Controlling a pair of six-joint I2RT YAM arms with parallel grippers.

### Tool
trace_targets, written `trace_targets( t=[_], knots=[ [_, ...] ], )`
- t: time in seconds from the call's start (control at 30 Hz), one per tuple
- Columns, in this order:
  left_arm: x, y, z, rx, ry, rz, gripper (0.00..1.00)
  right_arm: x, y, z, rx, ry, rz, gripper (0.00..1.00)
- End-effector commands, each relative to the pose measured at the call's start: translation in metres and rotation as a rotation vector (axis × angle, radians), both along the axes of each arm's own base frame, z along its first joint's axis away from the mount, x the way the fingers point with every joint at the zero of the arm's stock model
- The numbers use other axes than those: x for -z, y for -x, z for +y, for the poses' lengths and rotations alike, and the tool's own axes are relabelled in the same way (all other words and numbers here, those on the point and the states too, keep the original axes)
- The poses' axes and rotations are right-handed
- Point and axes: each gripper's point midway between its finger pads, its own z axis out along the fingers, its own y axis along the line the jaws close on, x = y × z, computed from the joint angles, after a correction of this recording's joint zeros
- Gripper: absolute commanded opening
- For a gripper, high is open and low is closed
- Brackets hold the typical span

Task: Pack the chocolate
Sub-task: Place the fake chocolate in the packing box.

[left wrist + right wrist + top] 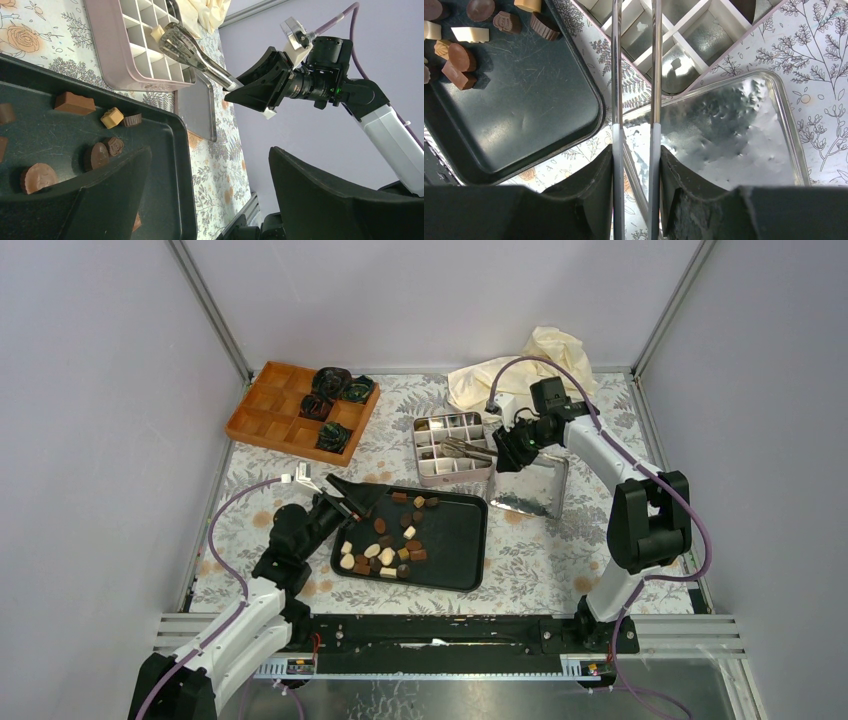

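Observation:
Several dark, light brown and cream chocolate pieces [385, 540] lie on a black tray [455, 575]; they also show in the left wrist view [75, 103] and the right wrist view [461, 57]. My right gripper [503, 450] is shut on metal tongs [465, 450], whose tips reach over a divided metal tin [455, 468]. In the left wrist view the tongs [195, 52] pinch a cream-white piece [158, 33] above the tin's compartments [107, 55]. My left gripper [350, 495] is open and empty over the tray's far left corner.
The tin's shiny lid [530, 490] lies flat to the right of the tin. An orange wooden divided box [275, 410] with crumpled black-green paper cups [335, 390] stands at the back left. A cream cloth [520, 365] lies at the back.

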Motion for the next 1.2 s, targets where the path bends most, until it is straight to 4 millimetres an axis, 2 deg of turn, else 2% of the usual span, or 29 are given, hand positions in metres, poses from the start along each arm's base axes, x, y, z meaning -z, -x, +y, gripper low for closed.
trace_targets(
  t=[0.0,0.3,0.5,0.63,0.77,1.17],
  knots=[
    [-0.002,-0.002,0.002,-0.008,-0.002,-0.009,0.95,-0.022,-0.011,0.012,-0.031,-0.044,-0.056,0.39],
    [-0.003,-0.001,0.001,-0.005,-0.001,-0.011,0.95,-0.027,-0.011,0.013,-0.032,-0.049,-0.061,0.42],
    [-0.005,0.000,0.000,0.004,-0.003,-0.018,0.95,-0.047,-0.003,0.017,-0.065,-0.085,-0.090,0.42],
    [-0.003,0.000,0.000,0.010,-0.012,-0.009,0.95,-0.065,0.019,0.025,-0.154,-0.159,-0.116,0.42],
    [-0.003,0.000,-0.001,0.016,-0.034,0.004,0.95,-0.069,0.044,0.028,-0.229,-0.202,-0.116,0.42],
    [-0.002,0.006,-0.001,0.052,-0.118,0.055,0.94,-0.052,0.119,0.030,-0.520,-0.178,-0.093,0.41]
  ],
)
